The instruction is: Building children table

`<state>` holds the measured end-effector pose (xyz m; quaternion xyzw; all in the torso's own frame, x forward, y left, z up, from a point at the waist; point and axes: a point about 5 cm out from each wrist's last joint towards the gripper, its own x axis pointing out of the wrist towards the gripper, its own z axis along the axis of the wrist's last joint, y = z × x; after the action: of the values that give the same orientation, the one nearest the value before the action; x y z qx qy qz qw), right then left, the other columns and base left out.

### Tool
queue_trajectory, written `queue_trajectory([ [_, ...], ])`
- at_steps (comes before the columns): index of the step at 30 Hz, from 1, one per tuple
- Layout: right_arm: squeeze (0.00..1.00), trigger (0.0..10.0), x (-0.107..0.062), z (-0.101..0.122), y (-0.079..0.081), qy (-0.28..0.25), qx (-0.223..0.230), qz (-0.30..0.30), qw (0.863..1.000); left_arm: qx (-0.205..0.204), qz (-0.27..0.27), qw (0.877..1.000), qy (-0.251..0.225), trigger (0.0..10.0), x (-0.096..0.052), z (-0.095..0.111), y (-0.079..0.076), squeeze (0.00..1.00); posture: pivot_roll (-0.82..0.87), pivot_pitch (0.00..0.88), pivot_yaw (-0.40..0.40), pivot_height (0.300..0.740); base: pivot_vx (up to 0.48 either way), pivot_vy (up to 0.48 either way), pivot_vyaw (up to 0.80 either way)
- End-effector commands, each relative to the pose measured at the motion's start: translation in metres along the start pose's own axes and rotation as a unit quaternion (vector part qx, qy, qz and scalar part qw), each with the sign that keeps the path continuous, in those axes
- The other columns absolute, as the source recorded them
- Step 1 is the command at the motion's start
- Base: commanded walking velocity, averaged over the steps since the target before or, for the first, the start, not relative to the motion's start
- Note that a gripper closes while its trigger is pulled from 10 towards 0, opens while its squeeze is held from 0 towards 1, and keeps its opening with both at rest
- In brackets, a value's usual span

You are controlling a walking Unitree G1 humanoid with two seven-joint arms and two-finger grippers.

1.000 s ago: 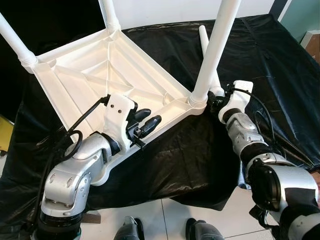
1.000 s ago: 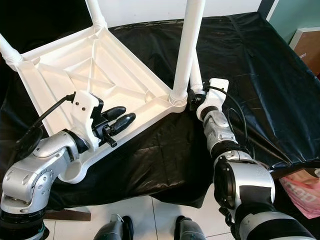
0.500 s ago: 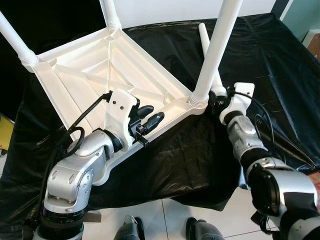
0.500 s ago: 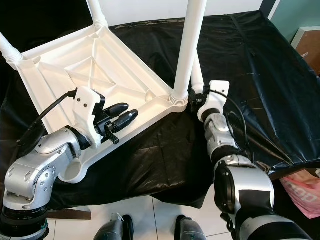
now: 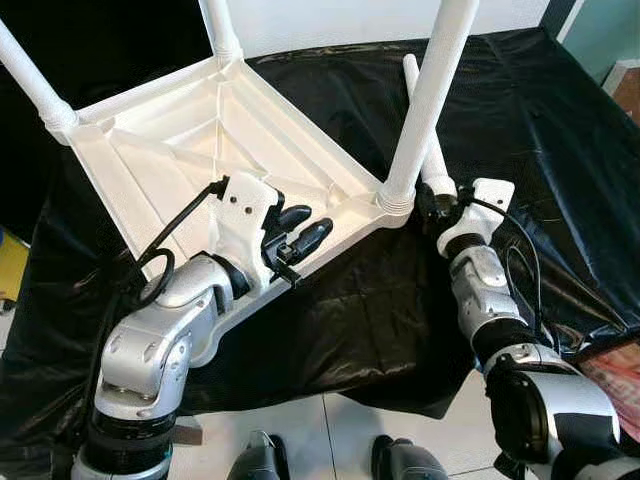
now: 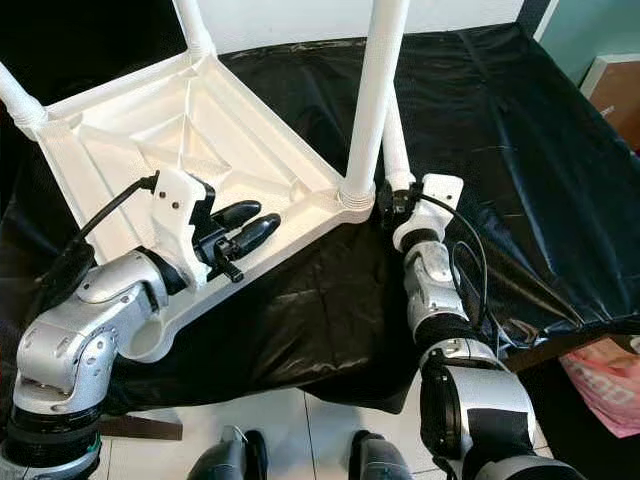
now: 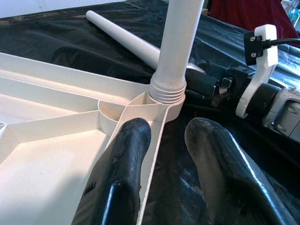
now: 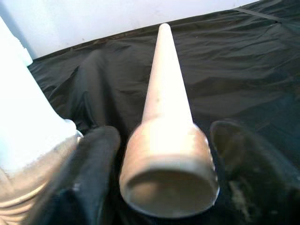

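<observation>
Table, white plastic, upturned, 3 legs fitted

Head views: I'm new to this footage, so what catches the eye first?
An upturned white table on black sheeting, three legs standing up. The left gripper straddles its near rim. The right gripper, fingers open, flanks a loose leg lying beside the right-hand corner.
</observation>
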<state>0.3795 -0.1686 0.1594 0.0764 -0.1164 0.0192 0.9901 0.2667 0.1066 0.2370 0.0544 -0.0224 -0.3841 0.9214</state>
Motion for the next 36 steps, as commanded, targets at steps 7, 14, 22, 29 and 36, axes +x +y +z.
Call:
queue_trajectory([
  [7,0.00,10.0,-0.003,-0.008,-0.004,0.024,-0.009,0.000,1.000,0.005,-0.007,1.000,-0.004,10.0,0.003,0.002,-0.002,0.00,0.08,0.185,0.020,0.740,0.000,0.000,0.00],
  [14,0.00,10.0,0.001,-0.008,0.001,0.039,-0.016,0.016,0.999,0.007,-0.007,1.000,-0.003,10.0,0.001,0.003,-0.002,0.00,0.11,0.191,0.029,0.740,0.000,0.000,0.00],
  [22,0.00,10.0,0.011,-0.008,0.007,0.072,-0.022,0.021,0.997,0.009,-0.003,1.000,0.006,10.0,-0.005,0.003,-0.002,0.00,0.14,0.205,0.034,0.740,0.000,0.000,0.00],
  [29,0.00,10.0,0.016,-0.006,0.011,0.086,-0.024,0.021,0.996,0.010,-0.005,1.000,0.012,10.0,-0.008,0.004,-0.003,0.00,0.18,0.231,0.052,0.740,0.000,0.000,0.00],
  [36,0.00,10.0,0.014,-0.014,0.015,0.119,-0.027,0.021,0.992,0.011,-0.008,1.000,0.019,10.0,-0.013,0.005,-0.005,0.00,0.20,0.246,0.061,0.740,0.000,0.000,0.00],
])
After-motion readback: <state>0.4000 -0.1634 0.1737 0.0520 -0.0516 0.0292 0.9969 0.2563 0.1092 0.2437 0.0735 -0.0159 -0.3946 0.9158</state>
